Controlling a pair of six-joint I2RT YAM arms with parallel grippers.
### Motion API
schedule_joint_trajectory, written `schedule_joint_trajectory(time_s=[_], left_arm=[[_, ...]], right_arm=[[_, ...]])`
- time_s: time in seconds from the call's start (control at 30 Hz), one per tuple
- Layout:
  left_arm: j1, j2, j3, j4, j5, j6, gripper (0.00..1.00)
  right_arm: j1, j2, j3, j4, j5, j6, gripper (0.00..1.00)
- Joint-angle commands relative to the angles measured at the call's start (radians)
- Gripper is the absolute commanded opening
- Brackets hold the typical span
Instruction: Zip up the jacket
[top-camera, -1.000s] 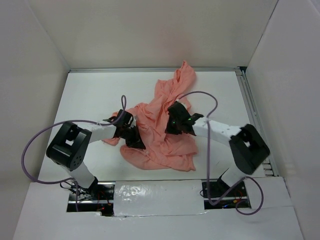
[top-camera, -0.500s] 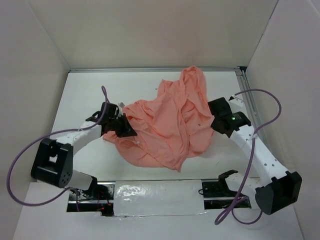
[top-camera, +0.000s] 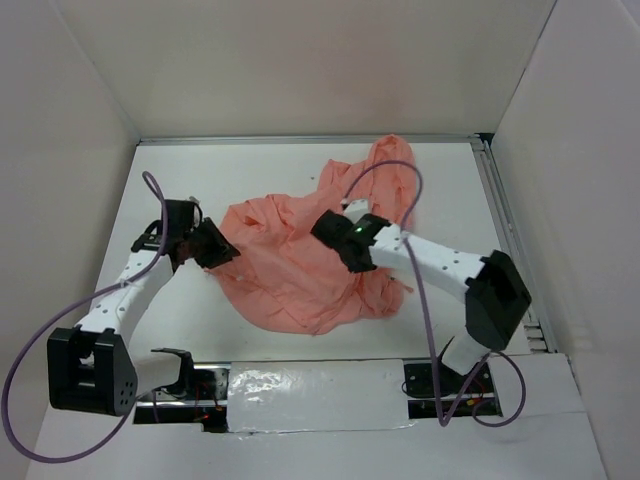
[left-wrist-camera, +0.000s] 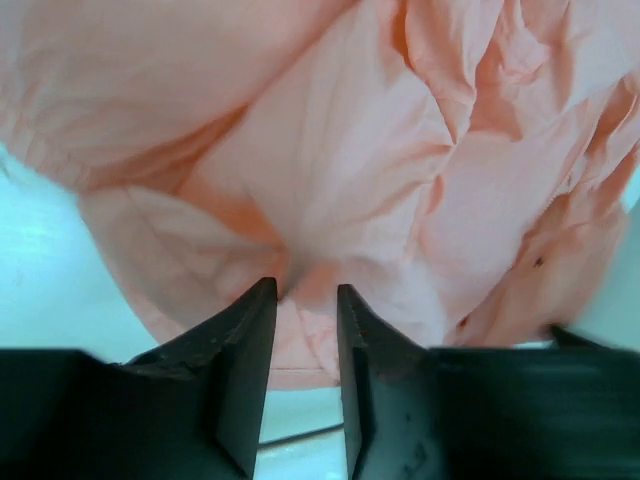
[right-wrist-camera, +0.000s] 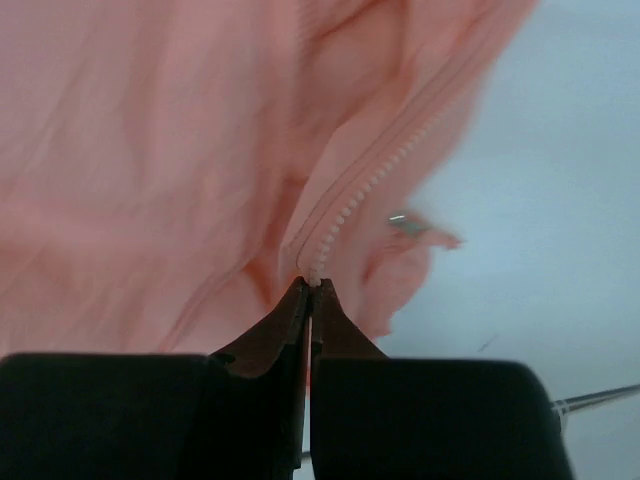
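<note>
The salmon-pink jacket (top-camera: 290, 275) lies crumpled across the middle of the white table, with one part reaching toward the back wall. My left gripper (top-camera: 218, 250) is at its left edge. In the left wrist view the left gripper (left-wrist-camera: 303, 290) has its jaws a little apart, the tips at a fold of the jacket (left-wrist-camera: 400, 180) with nothing pinched between them. My right gripper (top-camera: 330, 232) sits over the jacket's middle. In the right wrist view the right gripper (right-wrist-camera: 311, 285) is shut on the jacket's (right-wrist-camera: 150, 150) edge, where a row of zipper teeth (right-wrist-camera: 370, 185) begins. A small metal piece (right-wrist-camera: 404, 221) shows beside the teeth.
White walls close in the table on three sides. A metal rail (top-camera: 505, 230) runs along the right edge. The right arm's purple cable (top-camera: 385, 170) arches over the jacket. Silver tape (top-camera: 310, 385) covers the near edge between the arm bases.
The left gripper has opened and moved left, off the fabric. The right arm has swung back from the right side to the middle, pulling the jacket's edge with it.
</note>
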Motion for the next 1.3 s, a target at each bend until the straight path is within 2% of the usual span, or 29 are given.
schedule_joint_trajectory(time_s=[0.0,0.03,0.07,0.17,0.2,0.23,0.3,0.43,0.47,0.57,0.63,0.77,0.97,1.17,1.2,1.27], left_arm=[[0.011,0.004,0.037,-0.086,-0.011,-0.069,0.46],[0.015,-0.005,0.026,-0.080,0.006,-0.075,0.53],[0.019,-0.014,0.017,-0.055,0.024,-0.071,0.72],[0.016,-0.054,0.002,-0.034,0.075,-0.065,0.99],[0.016,-0.068,0.005,-0.034,0.083,-0.060,0.99],[0.006,-0.072,0.006,-0.034,0.096,-0.056,0.99],[-0.011,-0.085,0.012,-0.023,0.115,-0.030,0.99],[-0.096,-0.080,0.017,0.014,0.150,0.004,0.99],[-0.121,-0.063,0.021,0.020,0.156,0.021,0.99],[-0.234,-0.016,0.058,0.047,0.172,0.056,0.99],[-0.308,0.013,0.071,0.104,0.239,0.093,0.99],[-0.414,0.155,0.087,0.209,0.342,0.098,0.99],[-0.515,0.436,0.218,0.198,0.325,0.101,0.99],[-0.511,0.584,0.242,0.245,0.360,0.092,0.99],[-0.511,0.610,0.253,0.249,0.357,0.090,0.99],[-0.509,0.654,0.271,0.252,0.347,0.092,0.99]], right_arm=[[0.124,0.073,0.014,0.082,-0.152,-0.095,0.00],[0.178,0.082,-0.004,0.128,-0.206,-0.153,0.00],[0.203,0.090,-0.015,0.204,-0.246,-0.170,0.02],[0.232,0.051,-0.061,0.310,-0.348,-0.178,0.52],[0.229,0.024,-0.107,0.338,-0.398,-0.175,0.84],[0.221,-0.008,-0.135,0.397,-0.422,-0.172,0.90],[0.189,-0.127,-0.233,0.447,-0.483,-0.152,0.93],[0.073,-0.336,-0.406,0.525,-0.553,-0.068,0.94],[0.009,-0.405,-0.435,0.518,-0.552,-0.020,0.94],[-0.093,-0.495,-0.518,0.472,-0.525,0.018,0.94],[-0.191,-0.529,-0.555,0.456,-0.553,0.025,0.91],[-0.210,-0.539,-0.583,0.438,-0.548,-0.003,0.89],[-0.237,-0.428,-0.644,0.450,-0.578,0.106,0.88],[-0.348,-0.300,-0.644,0.551,-0.578,0.114,0.57],[-0.381,-0.281,-0.625,0.564,-0.578,0.098,0.44],[-0.423,-0.229,-0.597,0.580,-0.554,0.084,0.30]])
